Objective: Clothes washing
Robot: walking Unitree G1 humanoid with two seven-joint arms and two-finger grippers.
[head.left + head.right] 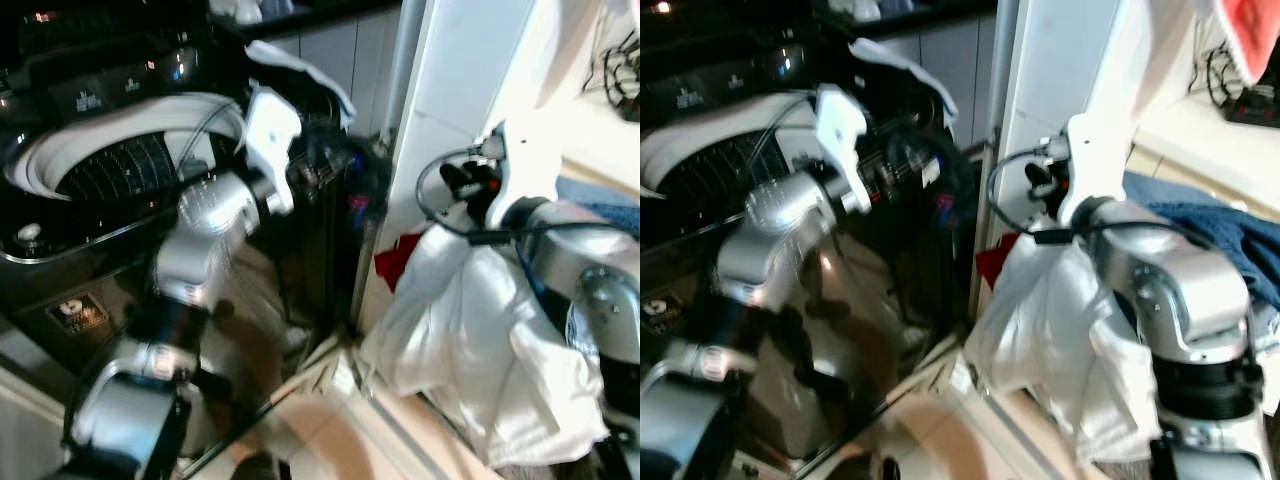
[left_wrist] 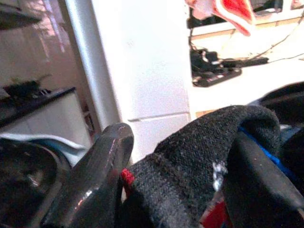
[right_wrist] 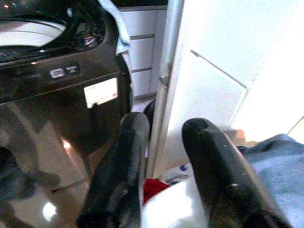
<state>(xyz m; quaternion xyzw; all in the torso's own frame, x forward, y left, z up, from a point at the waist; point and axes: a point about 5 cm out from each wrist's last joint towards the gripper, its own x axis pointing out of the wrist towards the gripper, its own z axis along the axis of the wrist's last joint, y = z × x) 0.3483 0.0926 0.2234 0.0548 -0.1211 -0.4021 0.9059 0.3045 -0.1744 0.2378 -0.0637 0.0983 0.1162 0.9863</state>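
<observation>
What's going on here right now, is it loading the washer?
Mid-load, it seems. The left end effector is shut on a dark garment, held up beside the open top-loading washer. The right end effector hovers open over a white bag with something red at its mouth, by the white cabinet. Blue clothes lie further to the right. The head views are blurred, so the drum's contents can't be told.

washing machine point(image 1: 110, 170) left | laundry bag point(image 1: 470, 340) right | door frame point(image 1: 440, 120) between, behind
</observation>
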